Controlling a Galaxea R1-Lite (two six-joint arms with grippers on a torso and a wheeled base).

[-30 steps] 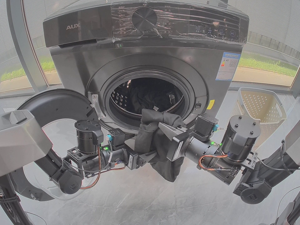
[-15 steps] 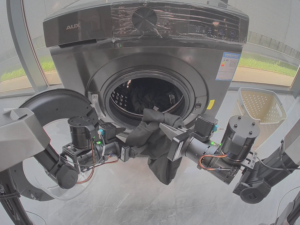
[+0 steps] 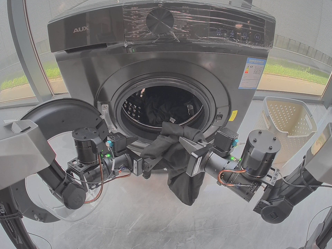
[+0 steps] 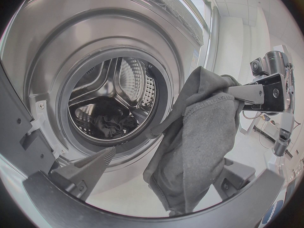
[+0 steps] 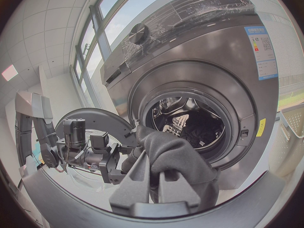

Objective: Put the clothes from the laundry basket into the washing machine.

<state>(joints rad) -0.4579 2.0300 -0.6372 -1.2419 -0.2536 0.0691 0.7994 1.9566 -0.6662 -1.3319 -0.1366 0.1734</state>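
A dark grey garment (image 3: 180,163) hangs in front of the washing machine's (image 3: 159,63) open drum, its top edge at the drum's lower rim. My right gripper (image 3: 181,140) is shut on the garment's upper fold (image 5: 171,155). My left gripper (image 3: 154,165) is open beside the garment's left side; in the left wrist view the cloth (image 4: 196,143) hangs between its spread fingers (image 4: 95,168). More dark clothes (image 3: 166,104) lie inside the drum (image 4: 107,124). The cream laundry basket (image 3: 290,121) stands to the right of the machine.
The machine's round door (image 3: 58,118) is swung open to the left, just behind my left arm. Pale tiled floor (image 3: 145,218) lies below the grippers. Windows run behind the machine.
My left gripper has drawn back to the left and slightly up, and the garment's left side now spreads toward it. The right gripper has shifted a little down with the garment.
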